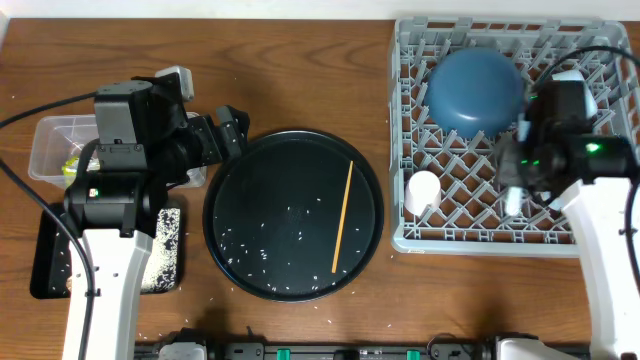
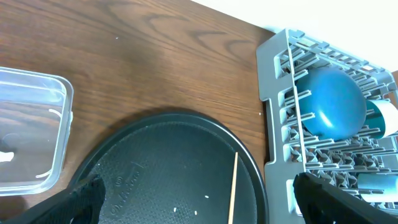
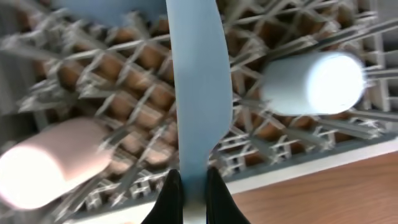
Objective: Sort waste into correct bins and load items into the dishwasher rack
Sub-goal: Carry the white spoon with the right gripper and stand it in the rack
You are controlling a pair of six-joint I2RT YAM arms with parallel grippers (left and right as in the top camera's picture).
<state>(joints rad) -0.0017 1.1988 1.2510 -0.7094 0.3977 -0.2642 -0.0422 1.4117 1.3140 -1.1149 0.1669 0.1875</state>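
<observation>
Spoon (image 3: 199, 93) is gripped by the closed right gripper (image 3: 194, 186) over the rack (image 3: 81, 68), between pink cup (image 3: 56, 162) and blue cup (image 3: 311, 84). Left gripper (image 2: 199, 191) is held wide open, empty, above the round tray (image 1: 260, 200) bearing the chopstick (image 1: 343, 215).

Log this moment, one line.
left pincer open near round tray; right pincer shut on spoon over rack; chopstick on round tray

You've got one square grey plastic lattice rack (image 1: 405, 120), one round blue bowl (image 1: 477, 90), three cups, a small pink cup (image 3: 53, 165) and two small light blue cups (image 3: 311, 84), one pale blue spoon (image 3: 199, 93), one thin wooden chopstick (image 1: 343, 217), one round black tray (image 1: 250, 200), one clear rectangular plastic tub (image 1: 50, 150) and one flat black rectangular tray (image 1: 48, 260).
</observation>
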